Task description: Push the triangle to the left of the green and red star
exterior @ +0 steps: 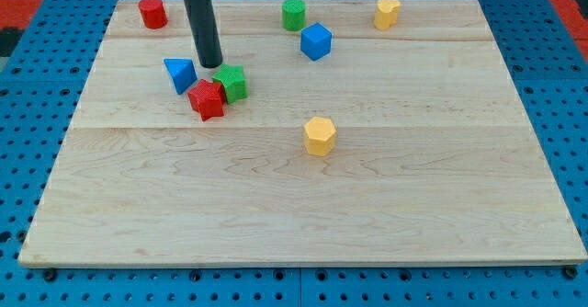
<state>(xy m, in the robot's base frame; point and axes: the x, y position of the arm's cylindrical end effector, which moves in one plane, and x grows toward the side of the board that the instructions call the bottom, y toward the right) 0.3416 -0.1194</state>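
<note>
A blue triangle [180, 73] lies on the wooden board [303, 187] at the upper left. Just to its right sit a red star [207, 99] and a green star [231, 83], touching each other. The triangle's lower right edge is close to the red star. My tip [211, 64] is at the end of the dark rod, just above the green star and right of the triangle, with a small gap to both.
A red cylinder [152, 13] stands at the top left. A green cylinder [293, 14], a blue cube [316, 41] and a yellow block [387, 13] stand along the top. A yellow hexagon [320, 135] sits mid-board.
</note>
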